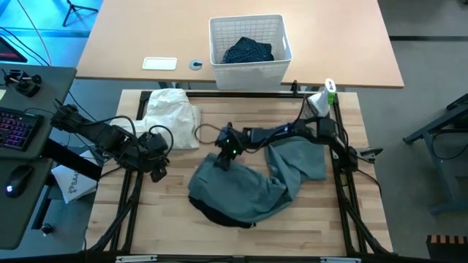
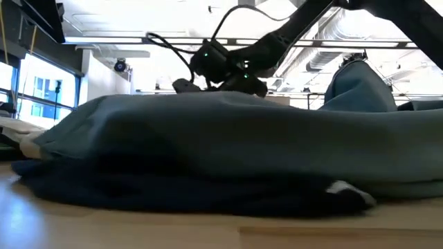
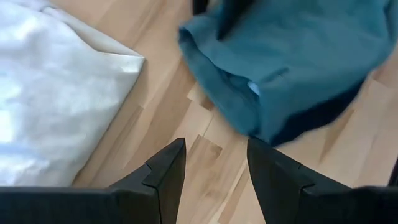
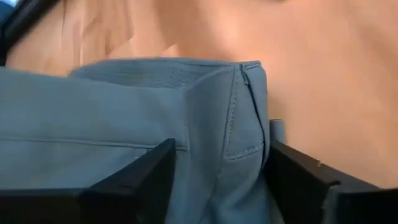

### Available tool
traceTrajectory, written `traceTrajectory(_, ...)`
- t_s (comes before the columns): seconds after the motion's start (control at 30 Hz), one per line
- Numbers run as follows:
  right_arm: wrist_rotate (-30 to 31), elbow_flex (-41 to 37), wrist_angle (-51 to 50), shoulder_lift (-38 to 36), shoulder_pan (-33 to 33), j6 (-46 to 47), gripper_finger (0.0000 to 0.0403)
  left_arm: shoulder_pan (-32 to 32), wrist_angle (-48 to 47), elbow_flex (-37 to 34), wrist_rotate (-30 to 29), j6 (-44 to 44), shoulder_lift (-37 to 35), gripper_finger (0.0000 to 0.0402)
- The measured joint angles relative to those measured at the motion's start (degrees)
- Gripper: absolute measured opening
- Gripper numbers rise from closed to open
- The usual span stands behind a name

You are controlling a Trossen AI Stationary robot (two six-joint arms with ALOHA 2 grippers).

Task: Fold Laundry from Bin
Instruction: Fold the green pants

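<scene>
Nearest the low camera, a grey-green top [image 2: 235, 152] lies heaped on the wooden worktop [image 1: 322, 212], with a darker navy layer [image 2: 173, 187] showing under its near edge. From above, the top sprawls across the middle of the worktop, one part spread toward three o'clock and the bulk bunched toward six o'clock.

The right hand [image 1: 221, 159] reaches across from the three o'clock side and sits on the top's edge at about ten o'clock of the heap. Its wrist camera shows a stitched hem of the fabric [image 4: 236, 124] filling the gap between its two dark fingers [image 4: 140, 174], and it is closing on the top.

The left hand [image 1: 157, 172] hangs over bare wood at nine o'clock of the heap, apart from it. Its fingers [image 3: 165, 171] stand spread with nothing between them, released. A white cloth [image 1: 170, 117] lies crumpled just beyond it, toward eleven o'clock of the worktop.

The white bin [image 1: 249, 51] stands on the lighter table [image 1: 131, 36] at twelve o'clock, well apart from the heap, with a navy dotted garment [image 1: 247, 51] still inside. A green-and-white spray bottle [image 1: 325, 95] sits by the frame at about one o'clock.
</scene>
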Motion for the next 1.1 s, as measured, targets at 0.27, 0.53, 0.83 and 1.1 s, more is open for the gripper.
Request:
traceTrajectory(0.27,9.5,0.0,-3.7,-0.3,4.6,-2.6,0.0049,0.0,-1.7,0.0,-7.3,-0.1,0.0,0.0158)
traceTrajectory(0.53,17.8,-0.4,-5.7,-14.6,3.7,-0.5,0.0010,0.0,-7.4,0.0,-12.1,-1.6,-2.2,0.0158)
traceTrajectory(0.83,27.5,-0.3,-2.0,-39.2,5.0,-9.0,0.0004,0.0,8.6,4.4,-19.1,15.9,-8.9,0.0158)
traceTrajectory(1.1,31.8,-0.2,-0.9,-46.6,8.4,-8.9,0.0002,0.0,22.3,10.0,-19.8,36.2,-9.8,0.0158)
